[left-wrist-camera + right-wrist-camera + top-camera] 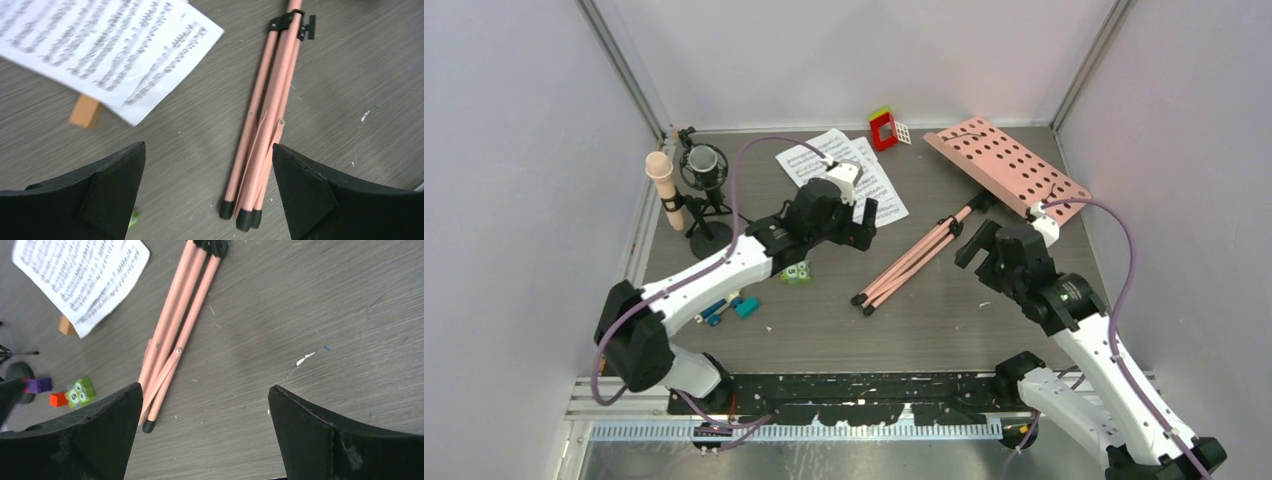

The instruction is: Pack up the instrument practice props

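Observation:
The pink music stand lies flat on the table, its folded tripod legs [914,255] pointing near-left and its perforated desk [1009,165] at the back right. White sheet-music pages [824,165] lie at the back centre. The beige-pink microphone [664,185] stands at the back left on its black round-base stand [709,235]. My left gripper [864,222] is open and empty above the table between the pages [100,50] and the legs [265,125]. My right gripper [979,245] is open and empty just right of the legs [172,335].
A red-and-yellow toy [884,128] sits at the back. A green block [797,272] and blue and teal blocks [729,308] lie under my left arm. A wooden block [86,111] pokes out from under the pages. Grey walls close in on three sides.

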